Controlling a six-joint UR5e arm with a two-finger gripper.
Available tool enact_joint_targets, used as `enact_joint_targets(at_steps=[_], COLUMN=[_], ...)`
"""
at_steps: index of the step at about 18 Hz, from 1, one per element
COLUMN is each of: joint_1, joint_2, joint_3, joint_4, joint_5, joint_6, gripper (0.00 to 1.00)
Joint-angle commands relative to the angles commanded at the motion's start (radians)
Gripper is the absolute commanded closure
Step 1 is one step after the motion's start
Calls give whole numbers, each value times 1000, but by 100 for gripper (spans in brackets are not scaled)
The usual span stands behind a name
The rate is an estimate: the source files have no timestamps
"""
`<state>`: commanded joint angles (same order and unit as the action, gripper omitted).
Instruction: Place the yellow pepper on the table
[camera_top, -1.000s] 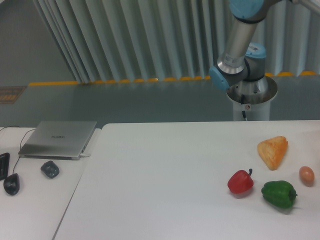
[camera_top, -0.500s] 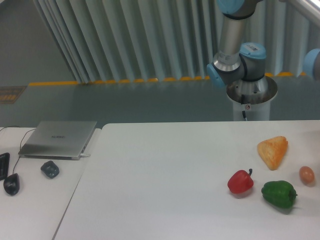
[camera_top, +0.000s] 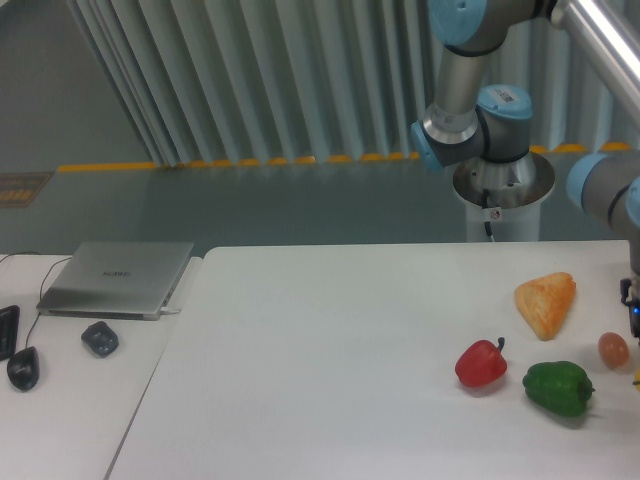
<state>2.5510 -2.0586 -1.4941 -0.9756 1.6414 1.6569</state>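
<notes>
Barely any of my claw is showing, just a dark sliver with a blue dot at the right edge (camera_top: 633, 315), so I can't tell how far open it is or whether it's gripping anything. A tiny speck of yellow is peeking in at the frame edge just below that sliver, but it's too small for me to say it's the yellow pepper, so I can't tell where that pepper is sitting. My arm (camera_top: 610, 50) is stretching across the top right corner, and a grey and blue joint is hanging over the table's (camera_top: 330, 370) right side. On the white top, the red pepper (camera_top: 480, 364) is lying just beside the green pepper (camera_top: 557, 388), and the orange wedge pastry (camera_top: 546, 302) is resting a bit behind them. A small brownish egg-shaped thing (camera_top: 613, 349) is sitting near the sliver of my claw, apparently not touching it. Over on the smaller desk to the left, the closed laptop (camera_top: 118, 278) is lying flat.
</notes>
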Motion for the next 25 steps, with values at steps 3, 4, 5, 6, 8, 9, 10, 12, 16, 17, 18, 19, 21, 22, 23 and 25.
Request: enact_joint_targets(at_steps=[3,4,5,6,8,9,10,12,16,17,18,19,21,22,23,25], joint_1=[0,0,0,0,0,0,0,-2,2,5,6,9,21,24,25,37], joint_2=[-2,0,1,3,3,3,5,12,44,49,54,63,75,87,97,107], joint_3=[-11,-17,-18,-20,-21,-23,-23,-26,-43,-35,-34,-34,-48,-46,-37,-20], joint_4=[0,0,2,2,5,6,8,9,8,6,5,0,-9,-30,-73,-142], joint_5=[0,0,0,0,0,0,-2,0,-12,-41,-58,-64,-63,-60,-60,-61], joint_6=[-23,-23,-23,-23,-26,-37,-36,-31,-45,-43,-43,-43,-43,-43,-42,-40], gripper=[50,50,50,38,17,0,0,0,0,0,0,0,0,0,0,0])
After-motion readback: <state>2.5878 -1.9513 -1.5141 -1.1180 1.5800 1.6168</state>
